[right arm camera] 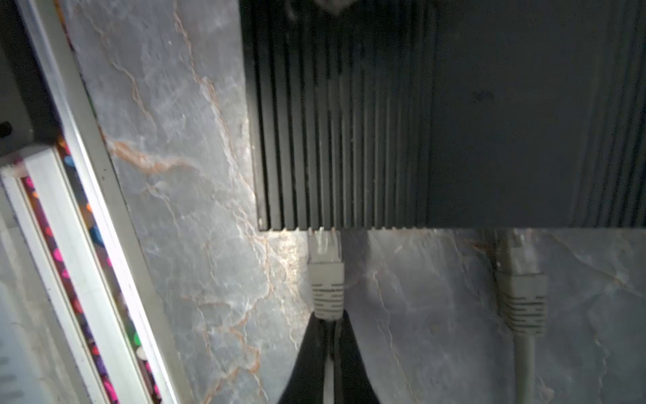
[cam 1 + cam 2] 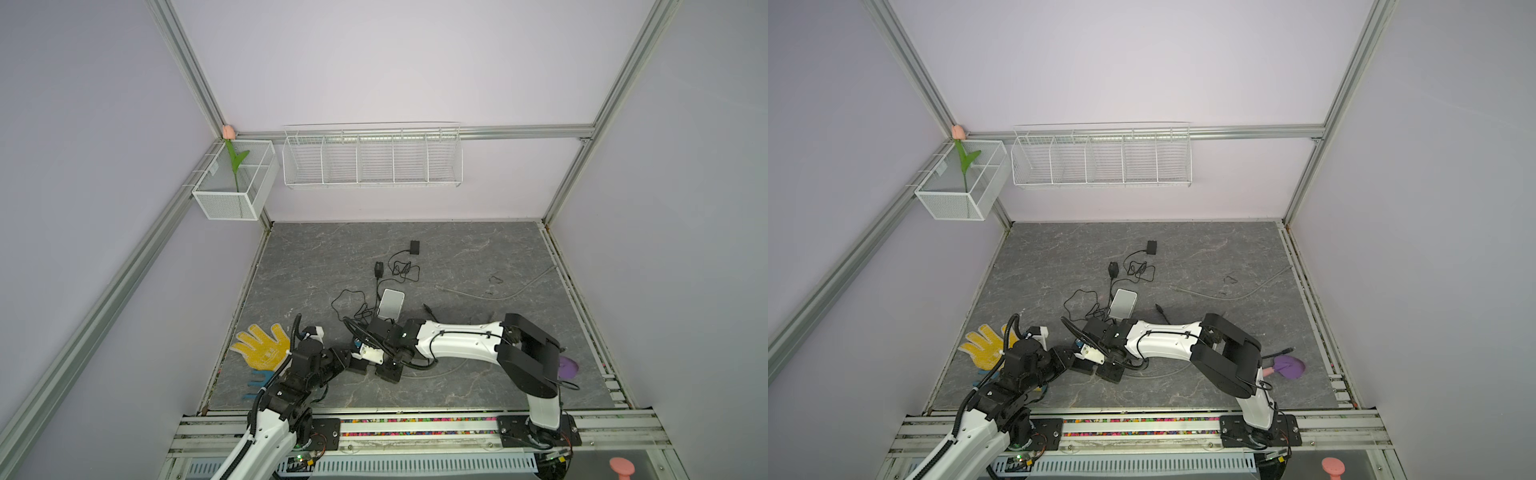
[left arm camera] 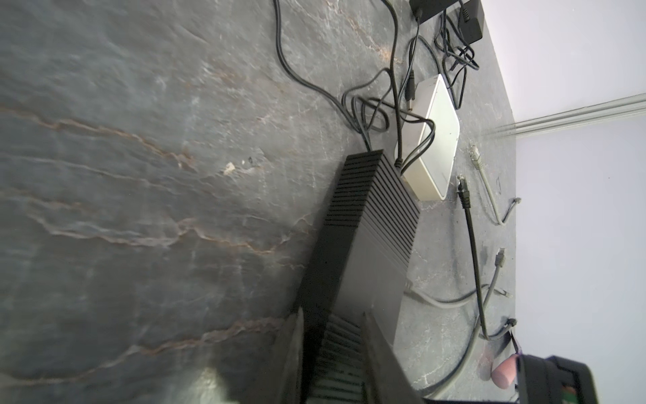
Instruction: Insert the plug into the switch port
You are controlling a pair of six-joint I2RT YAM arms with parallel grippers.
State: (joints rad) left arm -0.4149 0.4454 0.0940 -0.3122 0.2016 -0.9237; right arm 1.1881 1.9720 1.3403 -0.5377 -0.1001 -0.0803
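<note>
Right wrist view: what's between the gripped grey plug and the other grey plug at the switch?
Nothing: bare stone-patterned tabletop separates the gripped grey plug from the other grey plug at the black switch, per the right wrist view.

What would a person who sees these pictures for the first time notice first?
At the front middle of the table lies a black ribbed switch. The right claw pinches a grey plug, its tip at the switch's edge; the left claw grips the switch. A yellow glove lies at the front left.
</note>
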